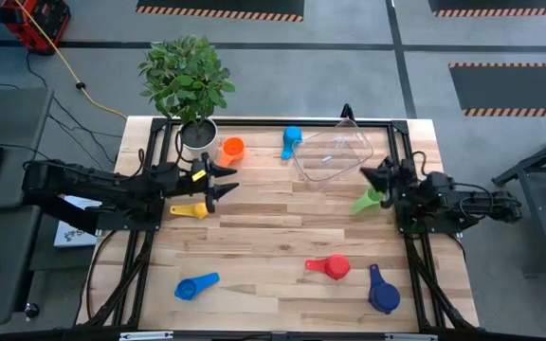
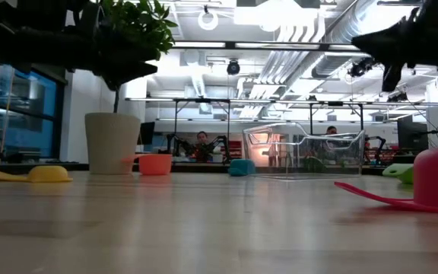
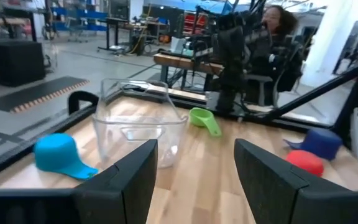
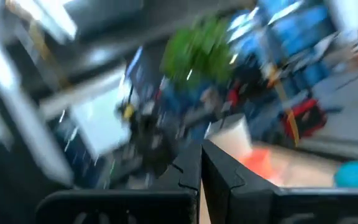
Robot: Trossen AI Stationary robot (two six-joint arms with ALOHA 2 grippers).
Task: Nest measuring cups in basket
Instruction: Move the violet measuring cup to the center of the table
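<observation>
Clear basket point(image 1: 335, 152) empty, cups scattered; left gripper point(image 1: 224, 180) half open, right gripper point(image 1: 372, 176) apparently clenched, empty.

You are looking at seven measuring cups on the table: one orange cup point(image 1: 232, 148), one yellow cup point(image 1: 190, 210), one green cup point(image 1: 367, 201), one red cup point(image 1: 330, 268), one dark blue cup point(image 1: 381, 293), and two light blue cups, the first point(image 1: 291, 140) lying by the far edge and the second point(image 1: 195, 286) lying near the front. You are also seeing one clear basket point(image 1: 335, 152), one potted plant point(image 1: 189, 83) in a white pot, and two arms working over the one wooden table point(image 1: 273, 237).
</observation>
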